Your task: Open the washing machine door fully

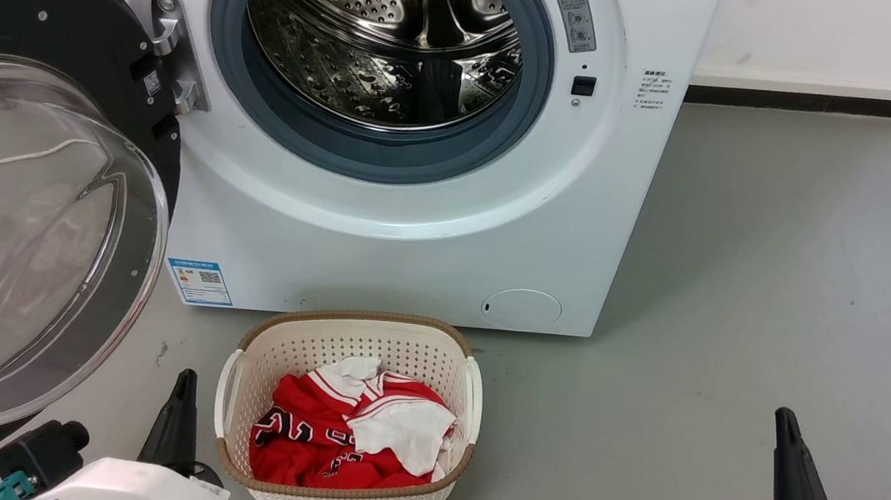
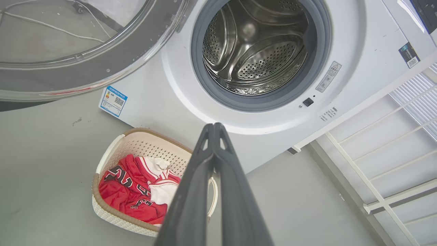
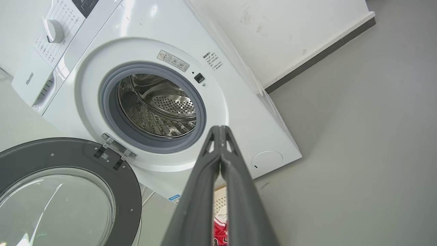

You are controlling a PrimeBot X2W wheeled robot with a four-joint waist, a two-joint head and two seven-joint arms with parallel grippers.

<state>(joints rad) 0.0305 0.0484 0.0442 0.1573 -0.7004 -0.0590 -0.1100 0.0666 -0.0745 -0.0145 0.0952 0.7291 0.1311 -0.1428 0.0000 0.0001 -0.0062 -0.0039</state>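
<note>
Grey floor (image 1: pixel 786 280) beneath washing machine (image 1: pixel 377 259); white wall (image 1: pixel 822 33)

Left claw (image 2: pixel 214 126), tips touching, faces the washing machine (image 2: pixel 170 112) and basket (image 2: pixel 102 201).

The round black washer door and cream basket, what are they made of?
Round black washing machine door: seemingly glossy plastic ring around a clear, glinting bowl, glass or plastic. Cream perforated laundry basket: likely moulded plastic, brown woven-look rim.

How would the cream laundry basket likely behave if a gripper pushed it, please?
The laundry basket looks like thin perforated plastic holding only some clothing, so it is probably light, sliding easily on the smooth floor. Its wide, low shape suggests it would not tip.
</note>
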